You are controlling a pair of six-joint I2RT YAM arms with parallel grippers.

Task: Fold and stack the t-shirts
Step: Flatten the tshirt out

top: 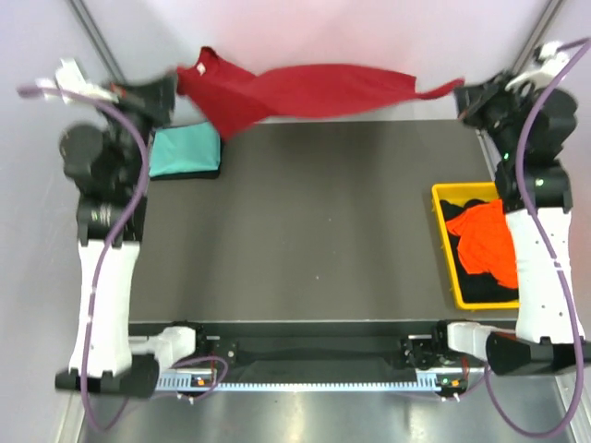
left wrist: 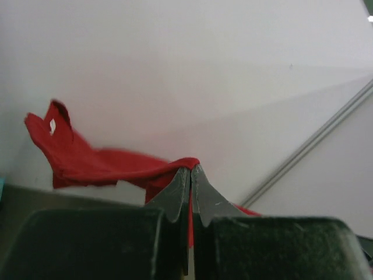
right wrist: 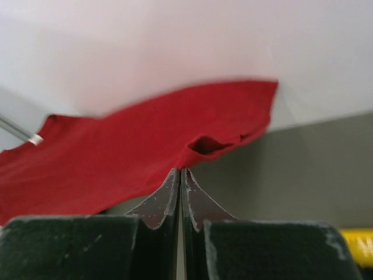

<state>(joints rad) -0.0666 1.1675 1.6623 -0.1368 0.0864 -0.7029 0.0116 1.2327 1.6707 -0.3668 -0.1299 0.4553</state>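
Aloft, left hand (left wrist: 190, 171) and right hand (right wrist: 180, 171) each clench the dark red t-shirt (top: 314, 92) stretched between them.

dark table (top: 305, 231), pale walls (top: 323, 28)

A dark red t-shirt (top: 314, 92) hangs stretched, sagging in mid-air, along the far edge of the counter (top: 314, 231). A teal t-shirt (top: 185, 150) lies folded at the far left. An orange t-shirt (top: 485, 242) sits crumpled atop a black t-shirt (top: 480, 286) in the yellow bin (top: 446, 249), right.
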